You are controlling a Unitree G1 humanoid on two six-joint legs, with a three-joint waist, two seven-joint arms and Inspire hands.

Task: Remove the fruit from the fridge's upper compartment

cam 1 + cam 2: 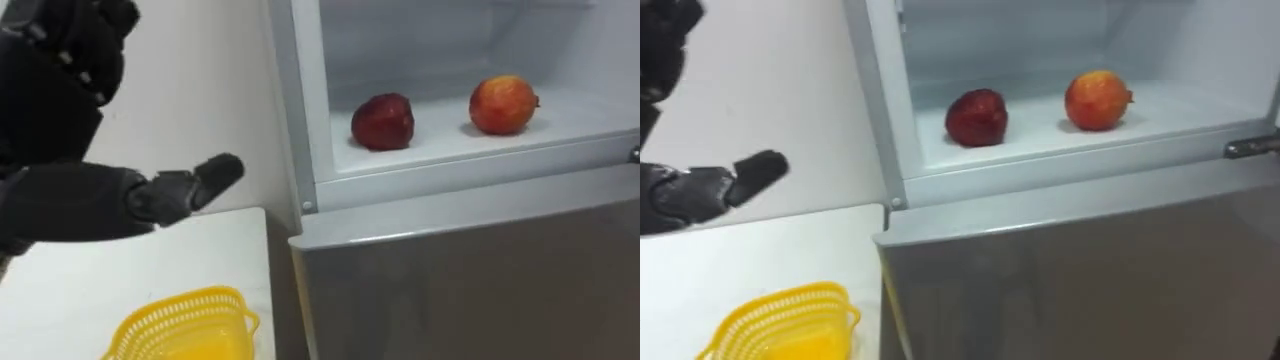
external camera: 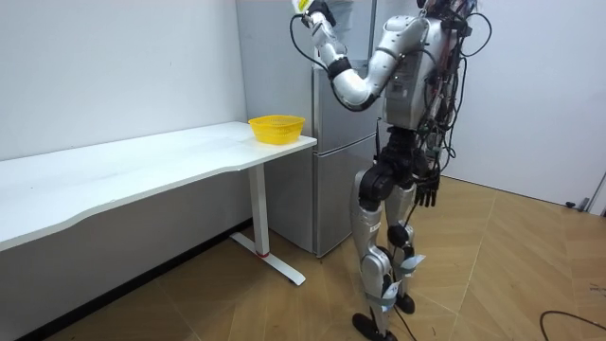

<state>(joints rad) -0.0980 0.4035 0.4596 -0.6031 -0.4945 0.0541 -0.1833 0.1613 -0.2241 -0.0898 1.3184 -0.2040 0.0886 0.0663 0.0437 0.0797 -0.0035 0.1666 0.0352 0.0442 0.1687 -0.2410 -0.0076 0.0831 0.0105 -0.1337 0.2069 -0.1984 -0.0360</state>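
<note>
The upper fridge compartment stands open in front of me. On its white shelf lie a dark red apple to the left and a red-orange round fruit to the right, apart from each other. My left hand is raised at the far left, outside the fridge and well left of the apple. Its thumb sticks out, its fingers are loosely bent, and it holds nothing. In the room view I stand upright facing the fridge, and my right hand hangs at my side with relaxed fingers.
A yellow mesh basket sits on the end of the white table, just left of the fridge. The shut lower fridge door fills the lower right. A white wall lies behind the table.
</note>
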